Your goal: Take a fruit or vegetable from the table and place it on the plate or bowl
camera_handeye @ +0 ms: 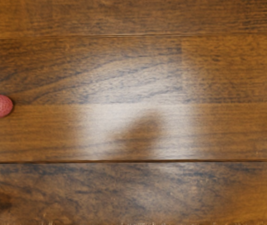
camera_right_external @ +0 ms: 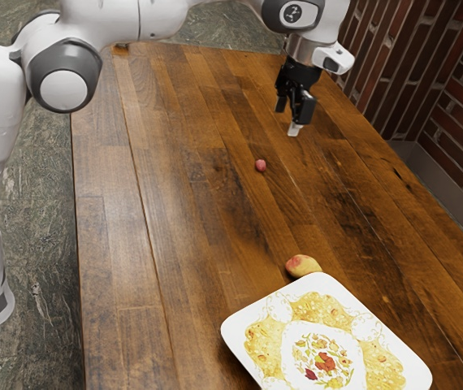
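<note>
Red oval fruit [camera_right_external: 260, 165] lies on grainy wooden table [camera_right_external: 166, 244]; claw [camera_right_external: 293, 119] hovers nearby, parted, empty.

A small fruit [camera_right_external: 261, 165] lies on the table [camera_right_external: 175, 211], well apart from a larger fruit [camera_right_external: 303, 265] just beside the plate [camera_right_external: 241, 330].

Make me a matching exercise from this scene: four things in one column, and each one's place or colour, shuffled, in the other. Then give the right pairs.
Things
1. small red fruit
2. yellow-pink fruit
3. plate
4. gripper

Place or colour
A. raised above the table
B. white and yellow, with a flower pattern
C. close by the plate's rim
D. lying alone, mid-table

Pairs: 1-D, 2-C, 3-B, 4-A
</note>
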{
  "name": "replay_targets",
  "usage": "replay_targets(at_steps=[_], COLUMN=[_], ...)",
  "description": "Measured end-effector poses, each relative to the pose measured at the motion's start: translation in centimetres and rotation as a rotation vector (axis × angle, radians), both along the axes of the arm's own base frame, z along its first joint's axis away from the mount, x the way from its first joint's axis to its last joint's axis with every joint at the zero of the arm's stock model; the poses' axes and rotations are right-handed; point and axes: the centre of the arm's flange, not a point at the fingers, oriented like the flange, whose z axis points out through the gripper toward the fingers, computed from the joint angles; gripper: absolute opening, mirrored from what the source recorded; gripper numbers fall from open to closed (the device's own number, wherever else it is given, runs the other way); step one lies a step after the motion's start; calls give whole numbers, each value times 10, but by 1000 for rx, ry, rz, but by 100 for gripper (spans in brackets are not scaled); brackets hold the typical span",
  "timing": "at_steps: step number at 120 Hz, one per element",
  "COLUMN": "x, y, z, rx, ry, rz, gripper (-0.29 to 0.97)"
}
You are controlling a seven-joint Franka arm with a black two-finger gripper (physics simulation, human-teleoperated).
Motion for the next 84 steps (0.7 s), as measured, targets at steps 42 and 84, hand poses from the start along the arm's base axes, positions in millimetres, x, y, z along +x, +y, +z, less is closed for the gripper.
replay_targets(at_steps=[42,84], x=[9,5], y=[-41,-106], z=[-13,-27], rx=[-47,-126], ry=[17,44], rz=[-79,-210], gripper=[68,68])
